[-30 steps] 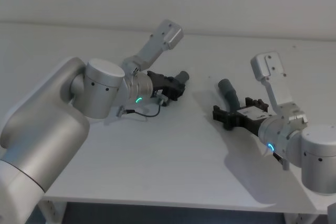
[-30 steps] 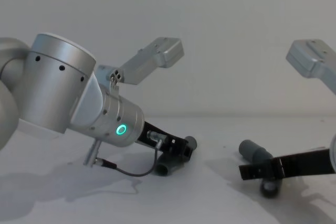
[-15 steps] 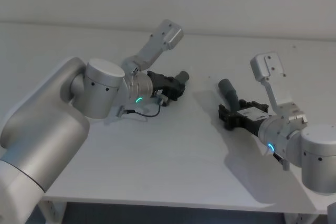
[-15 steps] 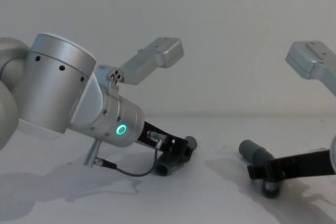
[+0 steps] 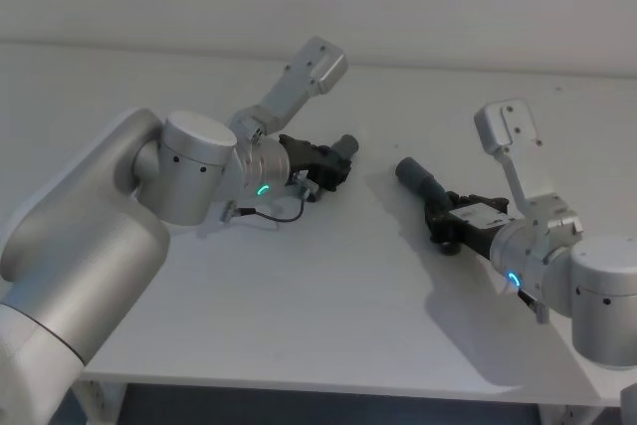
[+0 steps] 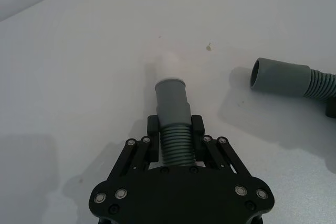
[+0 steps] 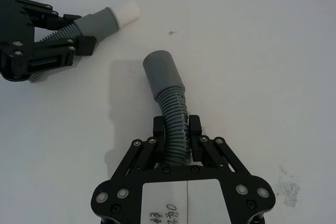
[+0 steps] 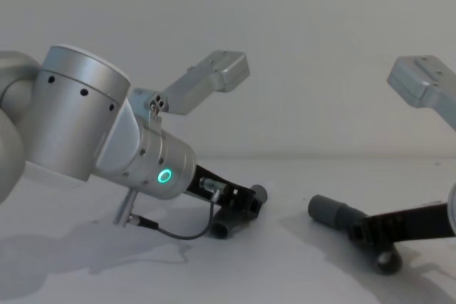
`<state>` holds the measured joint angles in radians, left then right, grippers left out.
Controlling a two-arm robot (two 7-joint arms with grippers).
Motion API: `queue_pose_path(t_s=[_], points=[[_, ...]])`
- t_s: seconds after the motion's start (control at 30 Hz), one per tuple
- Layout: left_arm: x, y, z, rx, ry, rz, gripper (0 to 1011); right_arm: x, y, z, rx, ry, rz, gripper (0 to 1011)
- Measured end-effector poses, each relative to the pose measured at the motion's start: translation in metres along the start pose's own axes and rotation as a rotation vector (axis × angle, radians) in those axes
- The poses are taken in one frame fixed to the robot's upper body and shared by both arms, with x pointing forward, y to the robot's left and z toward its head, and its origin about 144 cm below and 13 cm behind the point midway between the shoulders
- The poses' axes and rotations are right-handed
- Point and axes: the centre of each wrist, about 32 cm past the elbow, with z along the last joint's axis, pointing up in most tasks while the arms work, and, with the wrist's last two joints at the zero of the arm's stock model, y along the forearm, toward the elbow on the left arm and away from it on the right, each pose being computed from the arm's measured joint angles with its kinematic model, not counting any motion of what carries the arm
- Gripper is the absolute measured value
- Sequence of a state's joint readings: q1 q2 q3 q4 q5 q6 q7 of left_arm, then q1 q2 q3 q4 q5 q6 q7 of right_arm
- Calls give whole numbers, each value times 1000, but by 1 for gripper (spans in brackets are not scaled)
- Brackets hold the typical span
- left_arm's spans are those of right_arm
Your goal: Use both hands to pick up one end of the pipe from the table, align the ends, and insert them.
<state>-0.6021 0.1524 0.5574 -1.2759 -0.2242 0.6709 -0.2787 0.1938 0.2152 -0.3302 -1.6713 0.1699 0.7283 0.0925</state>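
Left pincer (image 6: 175, 129) clamped on tipped piece (image 6: 170, 98); right pincer (image 7: 175, 127) on other piece (image 7: 173, 109), cuff (image 7: 161, 69) toward 11 o'clock. I fear ribs flexing, ends misaligning.

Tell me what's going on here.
Both arms are working at the table. The left gripper is shut on the ribbed body of the white-tipped piece. The right gripper is shut on the ribbed body of the other piece. The white tip and the open cuff are apart and not lined up, so nothing is inserted yet.
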Motion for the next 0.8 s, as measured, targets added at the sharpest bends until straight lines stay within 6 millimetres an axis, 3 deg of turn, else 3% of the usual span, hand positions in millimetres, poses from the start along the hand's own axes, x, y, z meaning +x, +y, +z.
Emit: queue_pose_path(t_s=[0.53, 0.8], points=[[0, -1, 1, 1, -4, -2, 347, 0, 0, -1, 5, 1, 2, 262], [2, -5, 20, -24, -56, -25, 347, -1, -3, -6, 62, -1, 3, 262]])
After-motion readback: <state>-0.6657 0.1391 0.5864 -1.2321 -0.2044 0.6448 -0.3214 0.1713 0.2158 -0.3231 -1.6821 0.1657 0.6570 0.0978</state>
